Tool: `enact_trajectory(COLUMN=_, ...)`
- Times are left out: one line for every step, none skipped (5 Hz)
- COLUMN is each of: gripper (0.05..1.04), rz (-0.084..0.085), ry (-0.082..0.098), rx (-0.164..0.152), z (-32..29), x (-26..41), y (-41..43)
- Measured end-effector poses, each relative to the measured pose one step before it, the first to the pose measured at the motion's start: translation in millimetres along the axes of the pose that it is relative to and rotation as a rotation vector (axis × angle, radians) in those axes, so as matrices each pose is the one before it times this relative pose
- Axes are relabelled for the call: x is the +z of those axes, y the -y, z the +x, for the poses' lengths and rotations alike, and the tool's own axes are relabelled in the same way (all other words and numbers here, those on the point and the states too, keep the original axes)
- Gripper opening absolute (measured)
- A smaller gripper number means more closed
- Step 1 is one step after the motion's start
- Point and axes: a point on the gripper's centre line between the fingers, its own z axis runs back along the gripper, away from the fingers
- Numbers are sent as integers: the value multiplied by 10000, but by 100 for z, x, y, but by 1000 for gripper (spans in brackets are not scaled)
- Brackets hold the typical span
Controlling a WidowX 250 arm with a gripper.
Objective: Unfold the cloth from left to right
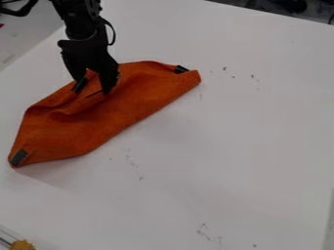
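Hanging at cloth's upper edge: gripper, fingers parted | Cloth: rumpled, upper left of table | Long axis: lower left to upper right, gripper between ends.

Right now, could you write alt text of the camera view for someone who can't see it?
An open, black two-finger robot gripper is lowered at a rumpled, partly folded orange cloth with dark corner patches, lying on a white, lightly marked tabletop.
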Motion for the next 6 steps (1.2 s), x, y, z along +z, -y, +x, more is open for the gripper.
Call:
enact_trajectory(gripper=1001, rz=-130, ry=-277, rx=27, z=-536, x=-985, y=369)
enact_trajectory(gripper=1001, rz=102, ry=-14, rx=150, z=-64, x=-569, y=-51)
enact_trajectory(gripper=1001, rz=62, ry=-156, rx=139, z=-360, x=-1055, y=515)
enact_trajectory(gripper=1001, rz=-91, ry=104, rx=14, z=254, x=-131, y=176)
enact_trajectory(gripper=967, rz=-15, ry=51, rx=-68, z=269, x=-56, y=-44)
enact_trajectory(gripper=702, rz=-20, ry=26, rx=52, z=-271, x=-135, y=271)
